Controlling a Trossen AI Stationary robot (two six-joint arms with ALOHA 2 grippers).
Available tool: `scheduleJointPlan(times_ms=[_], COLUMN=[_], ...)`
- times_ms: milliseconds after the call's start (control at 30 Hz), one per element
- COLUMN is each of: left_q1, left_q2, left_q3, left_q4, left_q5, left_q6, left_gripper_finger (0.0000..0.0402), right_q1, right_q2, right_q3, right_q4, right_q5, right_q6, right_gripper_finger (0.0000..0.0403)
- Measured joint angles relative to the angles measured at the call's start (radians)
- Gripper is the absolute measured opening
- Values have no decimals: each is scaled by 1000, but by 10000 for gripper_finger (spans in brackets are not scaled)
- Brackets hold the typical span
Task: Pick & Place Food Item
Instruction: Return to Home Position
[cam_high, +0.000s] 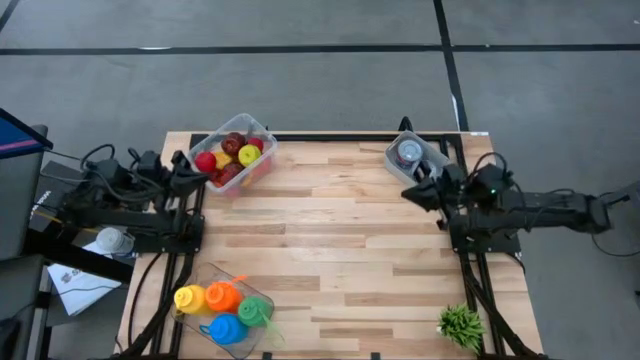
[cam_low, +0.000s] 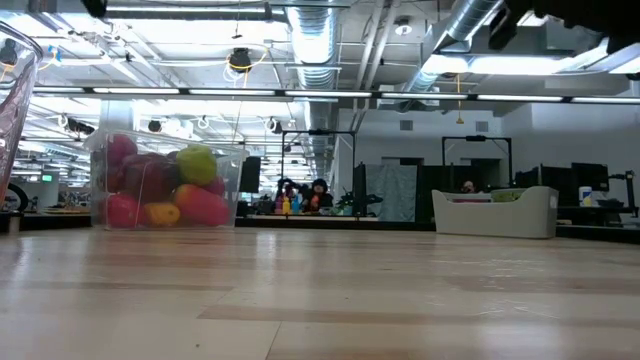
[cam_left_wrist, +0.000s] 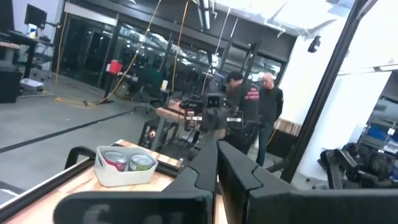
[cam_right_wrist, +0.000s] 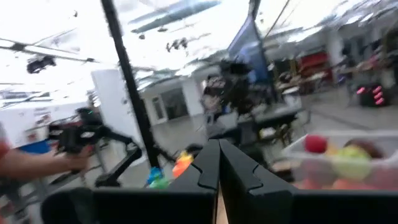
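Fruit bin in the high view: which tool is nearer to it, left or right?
Left. The left tool is just beside the fruit bin, at its left side. The right tool is across the table, beside the can tray.

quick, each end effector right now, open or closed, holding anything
Left end effector: closed, empty, by the clear plastic bin of fruit.
Right end effector: closed, empty, by the white tub of cans.

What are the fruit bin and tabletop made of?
The fruit bin looks like clear, glossy rigid plastic: fruit shows through its walls. The tabletop looks like light wood strips, joint lines and grain visible; its soft sheen suggests a sealed finish, though that's uncertain.
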Motion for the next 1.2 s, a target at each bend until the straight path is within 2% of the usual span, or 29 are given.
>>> scheduleJointPlan(times_ms=[133, 267, 333, 433, 667, 800, 967, 1200], left_q1=[0, 0, 0, 0, 0, 0, 0, 0], left_q2=[-81, -132, -144, -140, -134, -134, -136, -136], left_q3=[-49, -91, -109, -122, -123, -123, -123, -124], left_q4=[0, -7, -8, -11, 61, 88, 77, 49], left_q5=[0, 4, 3, 0, -27, -26, -26, -25], left_q6=[0, -1, 6, 7, 21, 80, 82, 74], left_gripper_finger=[1, 1, 3, 2, 1, 1, 1, 1], right_q1=[74, 185, 237, 279, 243, 222, 221, 221], right_q2=[35, 83, 113, 111, -67, -161, -270, -454], right_q3=[-11, -8, 11, 96, 364, 393, 279, -34], right_q4=[-3, 2, 15, 6, -454, -595, -605, -370], right_q5=[74, 264, 323, 325, 283, 279, 277, 277], right_q6=[41, 23, -10, -38, -199, -317, -362, -338], right_gripper_finger=[1, 1, 0, 0, 0, 0, 0, 0])
